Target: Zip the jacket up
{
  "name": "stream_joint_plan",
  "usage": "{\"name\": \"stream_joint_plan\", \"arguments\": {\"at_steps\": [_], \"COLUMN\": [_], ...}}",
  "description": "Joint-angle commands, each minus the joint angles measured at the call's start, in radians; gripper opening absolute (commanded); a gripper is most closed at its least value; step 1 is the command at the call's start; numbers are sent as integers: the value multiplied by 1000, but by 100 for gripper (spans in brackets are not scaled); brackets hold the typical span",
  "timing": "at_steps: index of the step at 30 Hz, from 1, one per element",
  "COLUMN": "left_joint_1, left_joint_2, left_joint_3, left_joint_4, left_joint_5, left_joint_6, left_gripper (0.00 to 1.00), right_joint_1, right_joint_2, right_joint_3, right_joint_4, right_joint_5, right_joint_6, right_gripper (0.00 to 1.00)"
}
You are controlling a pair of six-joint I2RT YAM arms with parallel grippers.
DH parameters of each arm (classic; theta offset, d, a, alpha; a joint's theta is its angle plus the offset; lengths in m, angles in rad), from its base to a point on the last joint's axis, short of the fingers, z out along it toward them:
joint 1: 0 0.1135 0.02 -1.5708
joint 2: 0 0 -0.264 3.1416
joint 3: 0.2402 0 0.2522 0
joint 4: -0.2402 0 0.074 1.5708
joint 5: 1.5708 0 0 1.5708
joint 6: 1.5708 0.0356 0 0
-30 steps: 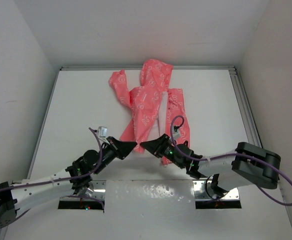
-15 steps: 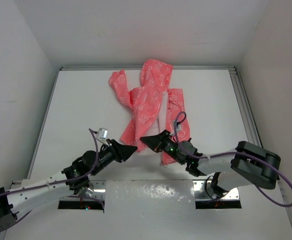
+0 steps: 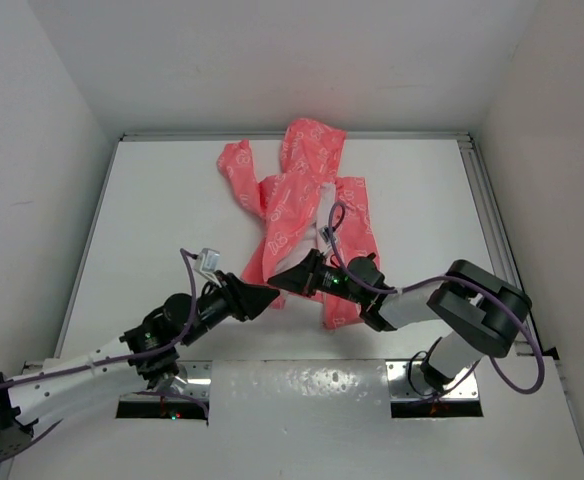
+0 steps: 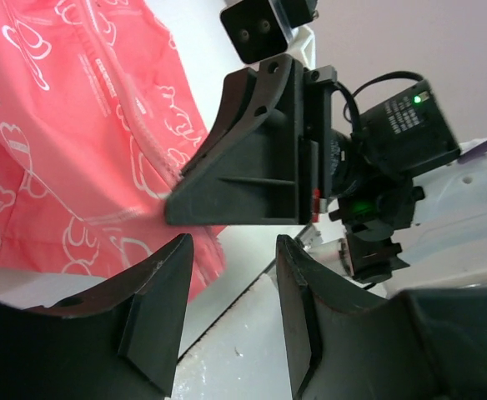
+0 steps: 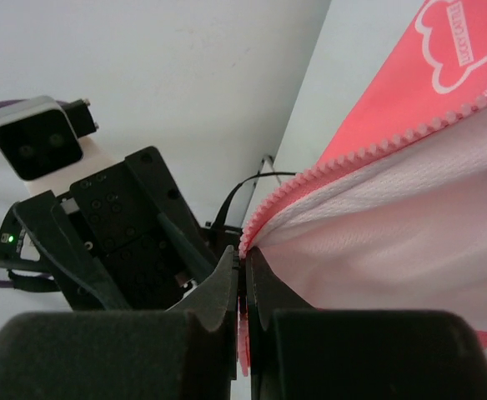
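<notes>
The coral-pink jacket (image 3: 297, 190) lies open on the white table (image 3: 152, 220), hood toward the back, white lining showing along the front. My right gripper (image 3: 278, 283) is at its lower left corner, shut on the zipper-toothed edge (image 5: 327, 171) of the jacket (image 5: 410, 208); in the right wrist view my right gripper (image 5: 243, 260) has the pink zipper edge pinched between its fingers. My left gripper (image 3: 269, 296) sits just beside it, open and empty. In the left wrist view my left gripper (image 4: 227, 279) faces the right gripper (image 4: 243, 175), with jacket fabric (image 4: 60, 125) to the left.
A shiny metal plate (image 3: 302, 385) covers the near table edge between the arm bases. An aluminium rail (image 3: 487, 200) runs along the table's right side. White walls enclose the left, back and right. The right arm's purple cable (image 3: 332, 225) loops over the jacket.
The left gripper opened, let go of the jacket's lower corner and drew slightly back. The right gripper shut on the zipper edge there and swung left.
</notes>
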Motion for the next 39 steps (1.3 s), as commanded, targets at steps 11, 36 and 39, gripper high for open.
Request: {"name": "stream_joint_plan", "arguments": {"at_steps": [11, 36, 39], "left_joint_1": [7, 9, 9], "left_joint_2": [-36, 62, 64], "left_joint_3": [20, -47, -47], "left_joint_4": [-41, 208, 211], "left_joint_5": [-33, -23, -11], "left_joint_6": [45, 47, 50], "left_gripper": [38, 14, 16], "right_joint_1": [-20, -26, -26], "right_joint_2": [-64, -84, -72], "right_joint_3": [21, 12, 9], "right_joint_4": [421, 419, 421], "right_joint_5": [-109, -98, -95], "right_joint_6": [83, 110, 115], "right_gripper": [0, 0, 0]}}
